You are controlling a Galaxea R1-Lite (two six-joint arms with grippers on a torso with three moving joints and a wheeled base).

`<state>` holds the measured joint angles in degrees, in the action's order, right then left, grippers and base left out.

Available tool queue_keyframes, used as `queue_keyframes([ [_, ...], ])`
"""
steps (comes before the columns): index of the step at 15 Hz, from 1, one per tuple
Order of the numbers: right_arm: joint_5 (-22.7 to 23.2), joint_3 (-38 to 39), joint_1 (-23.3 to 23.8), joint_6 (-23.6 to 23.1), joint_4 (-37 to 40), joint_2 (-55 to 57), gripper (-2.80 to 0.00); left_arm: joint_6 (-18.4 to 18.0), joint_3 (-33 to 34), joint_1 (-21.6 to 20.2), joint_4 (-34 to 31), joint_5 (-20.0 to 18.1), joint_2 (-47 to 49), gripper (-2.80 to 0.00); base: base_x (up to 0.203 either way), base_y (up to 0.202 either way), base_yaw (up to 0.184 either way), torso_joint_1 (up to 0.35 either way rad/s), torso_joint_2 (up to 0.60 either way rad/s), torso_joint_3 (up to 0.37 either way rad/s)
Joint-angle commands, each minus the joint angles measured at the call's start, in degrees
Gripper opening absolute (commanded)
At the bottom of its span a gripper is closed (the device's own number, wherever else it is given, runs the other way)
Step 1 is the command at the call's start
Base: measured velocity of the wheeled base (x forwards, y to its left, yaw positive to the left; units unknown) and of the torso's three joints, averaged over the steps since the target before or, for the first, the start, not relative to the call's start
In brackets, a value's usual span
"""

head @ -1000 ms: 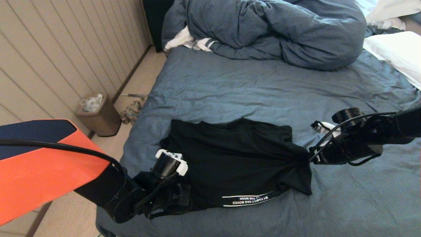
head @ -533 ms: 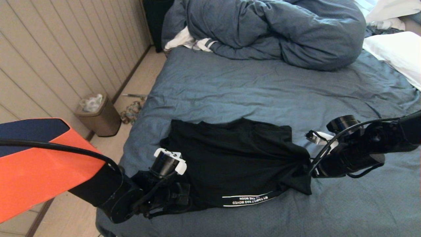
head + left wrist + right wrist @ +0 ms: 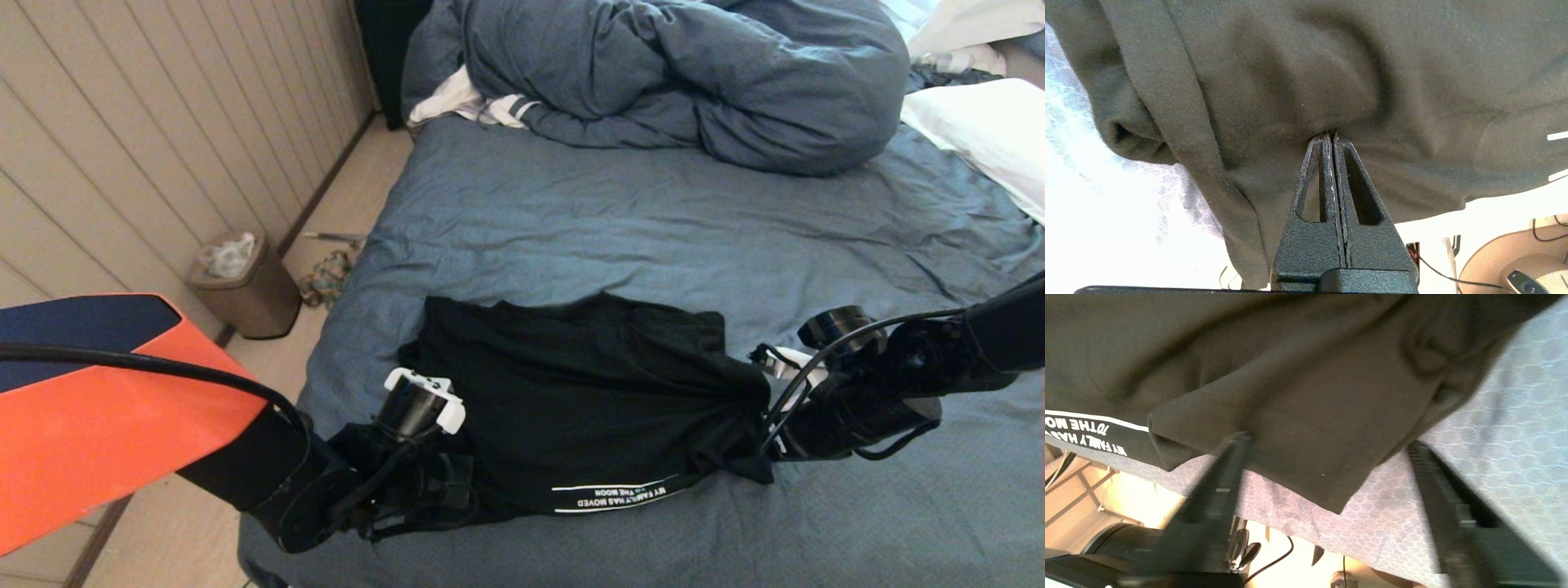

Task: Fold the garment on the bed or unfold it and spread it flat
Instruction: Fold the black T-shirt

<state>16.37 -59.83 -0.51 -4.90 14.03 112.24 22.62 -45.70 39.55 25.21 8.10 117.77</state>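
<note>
Left tool (image 3: 1329, 136) clamped on garment (image 3: 588, 392) at its 8 o'clock edge. Right tool (image 3: 1327, 451) spread apart at 3 o'clock corner, on the bed (image 3: 653, 229).

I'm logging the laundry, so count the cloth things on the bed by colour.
Black: 1, the black printed cotton T-shirt
Blue-grey: 1, the bunched blue-grey duvet
White: at least 3, the white striped cloth, the white pillow and another white cloth or pillow behind it
Total: at least 5

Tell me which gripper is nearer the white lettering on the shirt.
Right. The right gripper is open at the shirt's right corner, near the end of the lettering. The left gripper is shut on the shirt's left side, farther off.
</note>
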Motion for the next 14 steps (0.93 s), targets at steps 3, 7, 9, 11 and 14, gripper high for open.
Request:
queue_keyframes([
  [3,0.2,0.4,-0.7,0.0,0.1,0.7,-2.80,0.2,0.0,0.0,0.2,0.1,-0.4,-2.80,0.000,0.000,0.000,0.000,0.00,0.000],
  [7,0.2,0.7,-1.4,0.1,0.1,1.4,-2.80,0.2,0.0,0.0,0.2,0.1,-0.5,-2.80,0.000,0.000,0.000,0.000,0.00,0.000],
  [9,0.1,0.8,-1.1,0.0,0.4,0.5,-2.80,0.2,0.0,0.0,0.2,0.1,-0.5,-2.80,0.000,0.000,0.000,0.000,0.00,0.000],
  [11,-0.1,1.6,-0.7,-0.1,0.7,-2.4,-2.80,0.2,0.1,0.0,0.2,0.1,-0.7,-2.80,0.000,0.000,0.000,0.000,0.00,0.000],
  [14,-0.5,2.7,2.4,-1.1,2.6,-6.0,-2.80,0.2,0.3,0.0,0.1,0.1,-1.1,-2.80,0.000,0.000,0.000,0.000,0.00,0.000],
])
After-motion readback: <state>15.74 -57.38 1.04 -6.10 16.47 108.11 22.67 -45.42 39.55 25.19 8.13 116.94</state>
